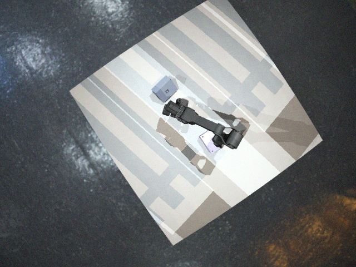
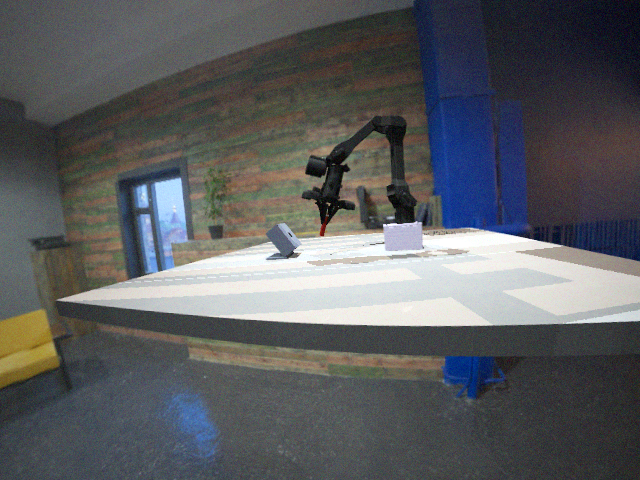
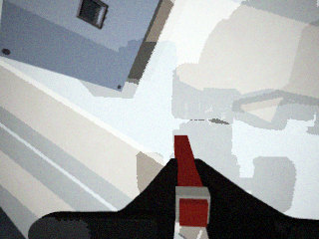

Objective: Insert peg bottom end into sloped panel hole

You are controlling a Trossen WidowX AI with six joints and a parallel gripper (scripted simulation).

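The tool [image 2: 326,215] is clamped on the red peg [image 3: 188,164], holding it in the air above the desk [image 2: 361,289], near the grey panel [image 2: 283,239], whose square hole [image 3: 93,11] is unfilled.

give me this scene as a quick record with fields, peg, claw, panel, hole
peg: red, flat-sided, held above the table, lower end free
claw: shut on the peg
panel: grey-blue sloped block on the table, apart from the peg
hole: square, dark, nothing in it
stage: peg lifted, not yet inserted
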